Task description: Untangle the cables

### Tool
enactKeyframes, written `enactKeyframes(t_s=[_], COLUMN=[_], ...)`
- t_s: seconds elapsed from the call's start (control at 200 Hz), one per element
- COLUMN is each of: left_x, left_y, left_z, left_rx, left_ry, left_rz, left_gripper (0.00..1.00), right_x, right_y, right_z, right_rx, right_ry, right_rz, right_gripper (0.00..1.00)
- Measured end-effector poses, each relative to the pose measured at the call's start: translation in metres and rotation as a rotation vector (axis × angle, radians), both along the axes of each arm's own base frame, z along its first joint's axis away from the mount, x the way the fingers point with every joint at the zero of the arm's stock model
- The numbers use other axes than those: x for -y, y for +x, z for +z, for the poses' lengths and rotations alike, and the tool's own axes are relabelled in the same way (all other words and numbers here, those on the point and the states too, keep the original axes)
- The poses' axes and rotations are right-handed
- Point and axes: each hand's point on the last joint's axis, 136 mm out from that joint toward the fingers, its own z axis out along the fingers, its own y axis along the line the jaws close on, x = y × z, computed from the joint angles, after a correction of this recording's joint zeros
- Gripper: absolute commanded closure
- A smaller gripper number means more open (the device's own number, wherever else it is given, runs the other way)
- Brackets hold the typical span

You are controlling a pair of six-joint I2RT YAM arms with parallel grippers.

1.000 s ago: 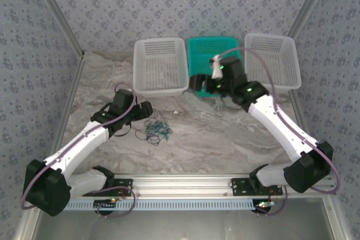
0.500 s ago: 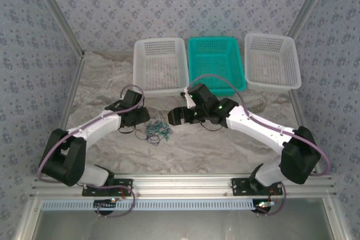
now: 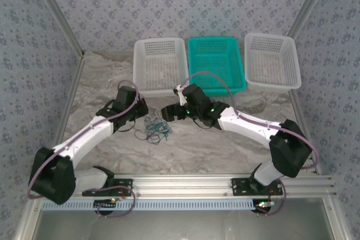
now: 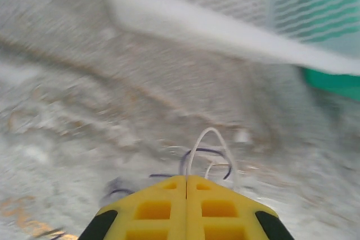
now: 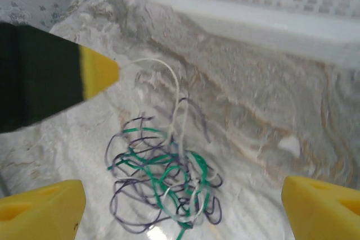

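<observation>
Just in front of the white basket [image 3: 160, 66], the cables [image 3: 157, 130] lie in a small tangle on the marbled table [image 3: 225, 144]. The left gripper [image 4: 186, 184] is clenched, apparently pinching one pale strand [image 5: 178, 91] of the tangle, though its wrist view is blurred. The right gripper [image 5: 184, 200] hangs over the tangle with its jaws spread wide, holding nothing.

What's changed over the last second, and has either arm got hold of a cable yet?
The right gripper, open, swung from the teal basket left and nearer, to above the tangle. The left gripper closed on a white strand leading into the tangle. The tangle and the baskets stayed put.
</observation>
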Motion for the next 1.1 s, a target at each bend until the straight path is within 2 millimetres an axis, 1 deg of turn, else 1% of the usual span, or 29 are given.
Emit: enactKeyframes(t_s=[0.075,0.15,0.225,0.33,0.44,0.475,0.495,0.53,0.555,0.595,0.66,0.725,0.775,0.809,0.834,0.899,0.959,1.019,1.064,1.069,1.104], left_x=[0.013,0.024,0.030,0.037,0.049,0.052,0.054,0.058,0.060,0.061,0.061,0.056,0.050,0.044,0.041,0.026,0.008,-0.013,-0.027,-0.030,-0.038], left_y=[0.000,-0.001,-0.003,-0.007,-0.011,-0.012,-0.013,-0.014,-0.014,-0.014,-0.014,-0.017,-0.020,-0.023,-0.024,-0.026,-0.026,-0.028,-0.031,-0.032,-0.035], left_z=[0.029,0.048,0.057,0.065,0.078,0.083,0.086,0.094,0.100,0.111,0.130,0.152,0.169,0.183,0.188,0.215,0.244,0.272,0.287,0.291,0.298], left_rx=[0.051,0.080,0.088,0.086,0.099,0.106,0.109,0.121,0.131,0.150,0.190,0.235,0.270,0.295,0.302,0.363,0.436,0.508,0.548,0.560,0.583], left_ry=[-0.034,-0.054,-0.065,-0.092,-0.134,-0.146,-0.153,-0.167,-0.175,-0.189,-0.207,-0.214,-0.212,-0.207,-0.203,-0.195,-0.190,-0.181,-0.170,-0.166,-0.156], left_rz=[-0.071,-0.132,-0.172,-0.217,-0.264,-0.278,-0.284,-0.295,-0.301,-0.306,-0.307,-0.293,-0.277,-0.262,-0.252,-0.208,-0.149,-0.081,-0.037,-0.025,0.000], left_gripper=[1.00,1.00,1.00,1.00,1.00,1.00,1.00,1.00,1.00,1.00,1.00,1.00,1.00,1.00,1.00,1.00,1.00,1.00,1.00,1.00,1.00], right_x=[-0.008,-0.020,-0.033,-0.046,-0.057,-0.059,-0.060,-0.060,-0.060,-0.059,-0.055,-0.050,-0.048,-0.047,-0.046,-0.042,-0.033,-0.021,-0.010,-0.009,-0.002], right_y=[0.005,0.009,0.007,0.002,0.010,0.016,0.018,0.025,0.030,0.037,0.048,0.054,0.057,0.057,0.056,0.051,0.042,0.032,0.023,0.021,0.015], right_z=[-0.004,-0.011,-0.017,-0.016,-0.018,-0.022,-0.024,-0.030,-0.035,-0.042,-0.048,-0.048,-0.046,-0.044,-0.044,-0.044,-0.056,-0.073,-0.087,-0.090,-0.100], right_rx=[0.086,0.136,0.163,0.215,0.270,0.286,0.293,0.302,0.304,0.305,0.302,0.293,0.291,0.285,0.280,0.251,0.197,0.131,0.080,0.070,0.036], right_ry=[0.003,0.007,0.031,0.096,0.136,0.138,0.136,0.122,0.107,0.086,0.068,0.076,0.088,0.097,0.104,0.110,0.097,0.074,0.054,0.049,0.033], right_rz=[0.047,0.112,0.178,0.252,0.263,0.248,0.239,0.214,0.201,0.176,0.134,0.109,0.096,0.092,0.090,0.080,0.067,0.049,0.035,0.033,0.024], right_gripper=[0.04,0.04,0.02,0.02,0.06,0.14,0.23,0.44,0.55,0.65,0.70,0.75,0.77,0.77,0.77,0.74,0.73,0.72,0.72,0.72,0.73])
